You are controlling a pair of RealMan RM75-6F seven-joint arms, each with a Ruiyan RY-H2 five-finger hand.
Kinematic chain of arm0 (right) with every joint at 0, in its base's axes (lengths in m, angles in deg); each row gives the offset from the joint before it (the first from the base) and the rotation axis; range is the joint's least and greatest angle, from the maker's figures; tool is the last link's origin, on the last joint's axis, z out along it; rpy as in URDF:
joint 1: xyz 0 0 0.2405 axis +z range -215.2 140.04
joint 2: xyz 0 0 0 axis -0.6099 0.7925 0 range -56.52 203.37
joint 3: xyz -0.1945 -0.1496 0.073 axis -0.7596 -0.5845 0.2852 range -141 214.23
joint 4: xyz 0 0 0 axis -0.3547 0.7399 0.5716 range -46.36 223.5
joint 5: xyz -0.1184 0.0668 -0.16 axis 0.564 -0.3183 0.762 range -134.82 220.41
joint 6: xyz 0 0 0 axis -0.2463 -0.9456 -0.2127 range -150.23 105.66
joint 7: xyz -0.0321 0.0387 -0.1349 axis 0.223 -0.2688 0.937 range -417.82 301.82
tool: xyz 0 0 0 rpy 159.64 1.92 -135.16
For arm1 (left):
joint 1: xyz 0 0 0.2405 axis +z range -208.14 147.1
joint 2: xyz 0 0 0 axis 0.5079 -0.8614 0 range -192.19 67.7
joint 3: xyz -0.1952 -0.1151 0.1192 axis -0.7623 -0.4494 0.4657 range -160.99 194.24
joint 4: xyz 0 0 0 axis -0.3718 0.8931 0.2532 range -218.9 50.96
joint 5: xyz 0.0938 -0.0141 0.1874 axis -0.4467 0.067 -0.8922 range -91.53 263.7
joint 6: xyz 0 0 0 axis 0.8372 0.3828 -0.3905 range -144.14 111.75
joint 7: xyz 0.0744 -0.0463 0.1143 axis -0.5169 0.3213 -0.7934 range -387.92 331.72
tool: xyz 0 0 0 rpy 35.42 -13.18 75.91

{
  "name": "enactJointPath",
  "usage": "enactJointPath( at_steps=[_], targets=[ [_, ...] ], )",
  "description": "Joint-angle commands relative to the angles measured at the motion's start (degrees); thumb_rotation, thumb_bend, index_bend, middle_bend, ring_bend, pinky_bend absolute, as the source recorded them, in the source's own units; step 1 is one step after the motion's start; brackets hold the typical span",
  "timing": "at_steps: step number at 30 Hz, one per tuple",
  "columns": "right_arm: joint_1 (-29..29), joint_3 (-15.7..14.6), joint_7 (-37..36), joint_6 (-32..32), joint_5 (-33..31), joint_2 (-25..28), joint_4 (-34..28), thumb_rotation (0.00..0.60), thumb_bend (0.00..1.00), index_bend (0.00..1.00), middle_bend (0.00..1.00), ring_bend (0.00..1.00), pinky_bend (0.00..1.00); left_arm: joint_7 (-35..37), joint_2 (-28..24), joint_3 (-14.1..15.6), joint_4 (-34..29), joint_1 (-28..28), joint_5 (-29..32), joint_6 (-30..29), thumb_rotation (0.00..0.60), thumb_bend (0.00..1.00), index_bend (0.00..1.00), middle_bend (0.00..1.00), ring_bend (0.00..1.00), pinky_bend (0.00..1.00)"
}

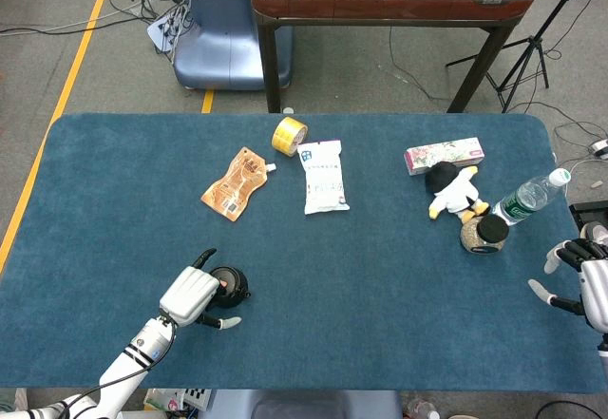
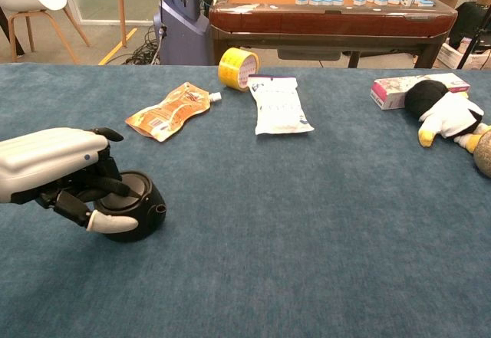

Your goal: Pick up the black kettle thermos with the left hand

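**Closing in on the thermos, left hand**

Wrapping from above, left hand has fingers curled around the black kettle thermos, touching it, likely for a top grasp; thermos stands on the blue table near the front left edge. Palm faces down, forearm low. Right hand idles at the right edge, fingers spread, empty.

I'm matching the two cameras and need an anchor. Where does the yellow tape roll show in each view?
Head view: yellow tape roll at upper centre-left, near the table's far edge.
Chest view: tape roll at top centre-left, standing on edge at the far edge.
Shared landmark: the white pouch just right of it.
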Motion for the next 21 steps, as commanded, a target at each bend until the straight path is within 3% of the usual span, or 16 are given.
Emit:
enactJointPath(
  at_steps=[1,4,9,21],
  targets=[
    [0.0,0.0,-0.1,0.0,-0.1,0.0,0.1,0.600,0.18,0.59,0.47,0.31,0.33,1.1,0.9,-0.7,0.2,0.6,0.4,-1.4,0.301,0.11,0.94,1.00,0.87,0.03],
    [-0.1,0.0,-0.2,0.0,-0.2,0.0,0.2,0.600,0.18,0.59,0.47,0.31,0.33,1.8,1.7,-1.3,0.4,0.9,0.6,-2.5,0.333,0.11,0.97,1.00,0.89,0.03],
    [-0.4,0.1,-0.5,-0.2,-0.4,-0.1,0.5,0.600,0.18,0.59,0.47,0.31,0.33,3.4,2.9,-2.4,0.5,1.5,0.8,-4.7,0.331,0.11,1.00,1.00,0.92,0.03],
    [-0.6,0.1,-1.2,-0.3,-0.6,-0.4,1.1,0.600,0.18,0.59,0.47,0.31,0.33,3.2,2.2,-6.0,-1.0,2.2,5.0,-7.3,0.191,0.11,1.00,1.00,0.93,0.03]
  ],
)
